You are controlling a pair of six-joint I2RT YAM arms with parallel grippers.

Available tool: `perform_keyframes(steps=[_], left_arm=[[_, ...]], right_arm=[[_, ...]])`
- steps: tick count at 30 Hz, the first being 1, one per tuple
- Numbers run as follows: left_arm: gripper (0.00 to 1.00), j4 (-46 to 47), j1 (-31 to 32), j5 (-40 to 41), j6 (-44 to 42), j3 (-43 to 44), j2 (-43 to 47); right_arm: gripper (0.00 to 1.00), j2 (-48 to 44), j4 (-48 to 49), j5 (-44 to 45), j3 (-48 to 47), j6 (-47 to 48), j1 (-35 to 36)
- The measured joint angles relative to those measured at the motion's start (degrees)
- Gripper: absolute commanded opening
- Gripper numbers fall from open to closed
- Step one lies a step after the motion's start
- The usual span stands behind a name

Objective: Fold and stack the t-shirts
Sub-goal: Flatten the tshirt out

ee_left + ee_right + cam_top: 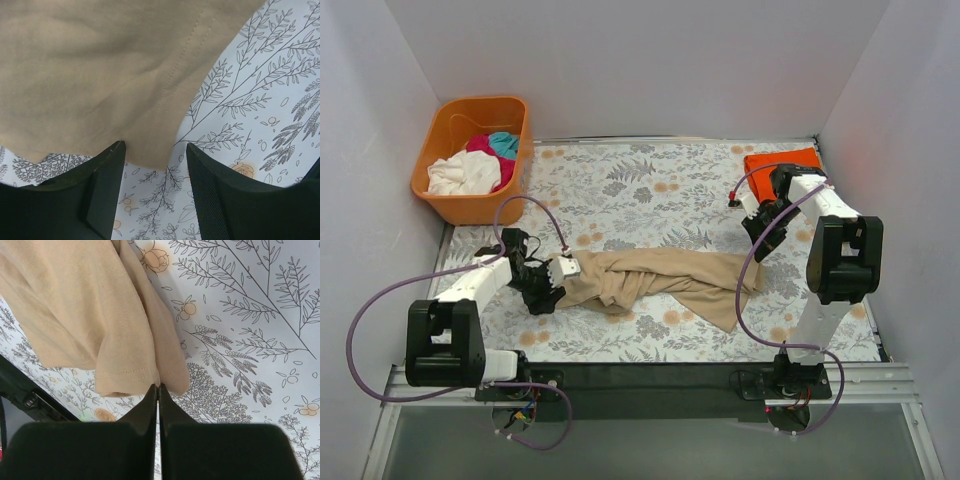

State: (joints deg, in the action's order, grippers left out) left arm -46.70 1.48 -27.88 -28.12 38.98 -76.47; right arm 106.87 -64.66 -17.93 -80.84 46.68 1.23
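A large tan t-shirt (655,275) lies crumpled across the middle of the table. My left gripper (552,283) is at its left end. In the left wrist view this gripper (155,146) is open, with the tan t-shirt's hem (115,75) reaching just between the fingertips. My right gripper (759,248) is at the shirt's right end. In the right wrist view it (158,386) is shut, pinching the sleeve hem of the tan t-shirt (95,320). A folded orange t-shirt (782,160) lies at the back right corner.
An orange plastic basket (440,195) stands at the back left, holding white (463,175), magenta (480,145) and teal (504,143) shirts. The floral tablecloth (630,190) covers the table. White walls close in the left, back and right sides.
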Motion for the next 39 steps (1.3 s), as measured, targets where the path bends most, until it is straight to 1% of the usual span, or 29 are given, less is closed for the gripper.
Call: perform_keyframes(steps=[2, 5, 8, 9, 10, 14, 17, 20, 24, 26, 30, 31, 32, 35, 39], left_arm=[[0.49, 0.7, 0.2, 0.7, -0.4, -0.9, -0.1], [0.43, 1.9, 0.7, 1.4, -0.3, -1.0, -0.2], [0.26, 3.8, 1.7, 2.6, -0.2, -1.1, -0.6], [0.17, 4.7, 2.1, 3.1, -0.1, -1.1, -0.7], [0.0, 5.4, 2.5, 3.5, 0.1, -1.1, -0.7], [0.0, 6.0, 3.7, 3.6, 2.3, -0.4, -1.2], [0.0, 2.9, 3.3, 2.7, 5.7, 2.5, -2.7], [0.0, -0.7, 1.7, 0.3, 9.0, 8.9, -3.0], [0.0, -1.9, -0.9, -2.4, 12.1, 18.5, -3.0], [0.0, -2.1, -1.4, -3.2, 12.3, 20.6, -2.9], [0.0, -2.9, -1.4, -3.6, 11.5, 18.4, -2.8], [0.0, -3.3, -1.4, -3.6, 11.3, 17.4, -2.8], [0.0, -3.7, -1.4, -3.6, 11.0, 16.3, -2.8], [0.0, -4.6, -1.4, -3.5, 10.4, 14.0, -2.8], [0.0, -5.1, -1.4, -3.5, 10.3, 13.7, -2.8]], right_arm=[[0.01, -0.1, 0.0, 0.0, 0.0, 0.0, 0.0], [0.01, -0.4, -0.1, 0.0, 0.0, 0.0, 0.0], [0.01, -0.6, -0.2, 0.0, 0.0, 0.0, 0.0], [0.01, -0.6, -0.2, 0.0, 0.0, 0.0, 0.0], [0.01, -0.7, -0.3, 0.0, 0.0, 0.0, 0.0], [0.01, -0.9, -0.4, 0.0, -0.1, 0.0, 0.0], [0.01, -1.2, -0.7, 0.2, -0.4, 0.1, 0.0], [0.01, -2.4, -1.0, 0.7, -1.0, 0.2, 0.0], [0.01, -4.0, -1.3, 1.1, -2.7, 0.3, 0.0], [0.01, -4.2, -1.3, 1.1, -3.1, 0.3, 0.0], [0.01, -4.3, -1.1, 1.1, -1.9, 0.2, 0.9], [0.03, -4.4, -1.1, 1.1, -1.0, 0.2, 1.3], [0.1, -4.5, -1.1, 1.1, 0.0, 0.2, 1.9], [0.16, -4.7, -1.3, 1.1, 2.6, 0.0, 3.7], [0.17, -4.8, -1.1, 1.2, 3.5, -0.2, 5.2]])
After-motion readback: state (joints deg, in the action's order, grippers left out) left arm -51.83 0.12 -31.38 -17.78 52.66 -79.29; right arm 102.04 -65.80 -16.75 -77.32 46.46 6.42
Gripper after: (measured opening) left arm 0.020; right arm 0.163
